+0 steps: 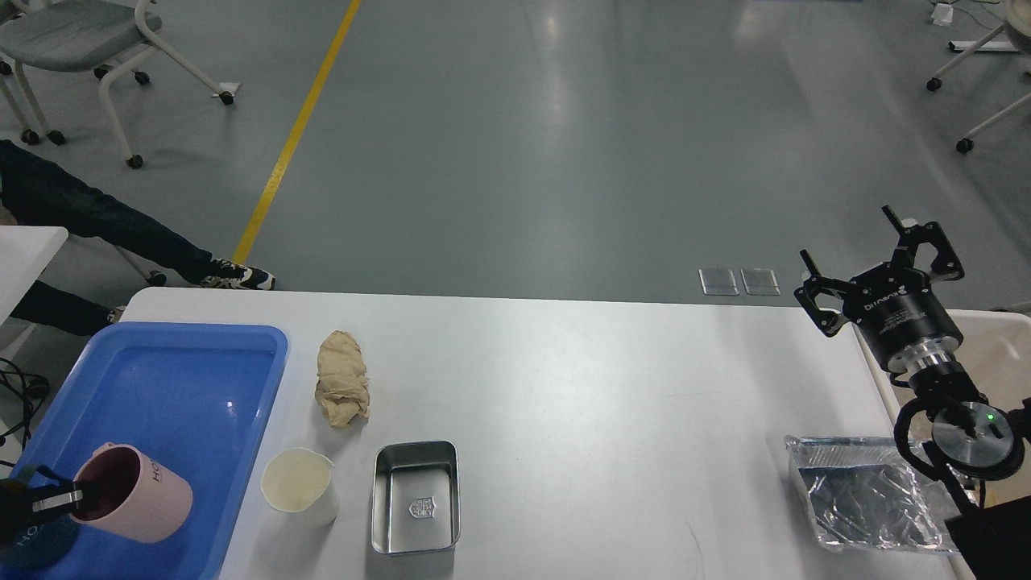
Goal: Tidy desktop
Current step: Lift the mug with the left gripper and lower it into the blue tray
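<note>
The white desktop (580, 387) fills the lower view. On it lie a crumpled beige cloth (342, 389), a white cup (299, 486), a steel tray (416, 497) and a foil tray (874, 503). My left gripper (68, 498) is shut on the rim of a pink cup (133, 505) and holds it tilted over the near left of the blue tray (185, 387). A dark blue cup (32, 544) sits partly hidden behind that gripper. My right gripper (882, 258) is open and empty above the desktop's far right corner.
A beige bin (999, 354) stands off the right edge of the desktop. A person's legs (97, 225) and office chairs (80, 40) are on the floor at the far left. Another chair base (979, 89) is at the far right.
</note>
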Robot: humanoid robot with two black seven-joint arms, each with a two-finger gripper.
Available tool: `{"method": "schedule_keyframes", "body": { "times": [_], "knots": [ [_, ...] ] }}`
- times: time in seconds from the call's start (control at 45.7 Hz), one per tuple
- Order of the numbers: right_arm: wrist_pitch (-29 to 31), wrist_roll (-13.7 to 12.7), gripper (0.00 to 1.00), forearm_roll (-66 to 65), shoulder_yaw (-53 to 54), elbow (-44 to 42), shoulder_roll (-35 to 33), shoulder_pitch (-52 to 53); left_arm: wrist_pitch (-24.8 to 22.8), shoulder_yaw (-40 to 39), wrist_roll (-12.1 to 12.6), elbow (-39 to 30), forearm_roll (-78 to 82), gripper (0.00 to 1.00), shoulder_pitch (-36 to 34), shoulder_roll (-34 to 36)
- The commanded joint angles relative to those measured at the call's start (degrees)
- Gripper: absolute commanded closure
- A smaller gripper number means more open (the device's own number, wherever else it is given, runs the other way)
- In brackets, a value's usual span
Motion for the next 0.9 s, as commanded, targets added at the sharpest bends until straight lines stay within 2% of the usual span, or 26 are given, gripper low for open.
{"method": "schedule_keyframes", "body": {
  "times": [0.0, 0.262, 0.503, 0.875],
  "knots": [
    [-0.1, 0.0, 0.0, -0.5, 0.2, 0.0, 0.0, 0.0, 1.0, 0.0, 0.0, 0.7, 0.4, 1.0, 1.4, -0.7],
    [-0.1, 0.0, 0.0, -0.5, 0.2, 0.0, -0.1, -0.1, 1.5, 0.0, 0.0, 3.0, 0.5, 0.99, 2.8, -0.8],
    [-0.1, 0.0, 0.0, -0.5, 0.2, 0.0, 0.0, -0.1, 1.5, 0.0, 0.1, 5.9, 0.4, 0.99, 2.9, -5.2],
    [-0.1, 0.0, 0.0, -0.5, 0.4, 0.0, 0.0, -0.2, 1.5, -0.1, 0.7, 7.0, 0.3, 0.89, 4.9, -7.8]
  ]
}}
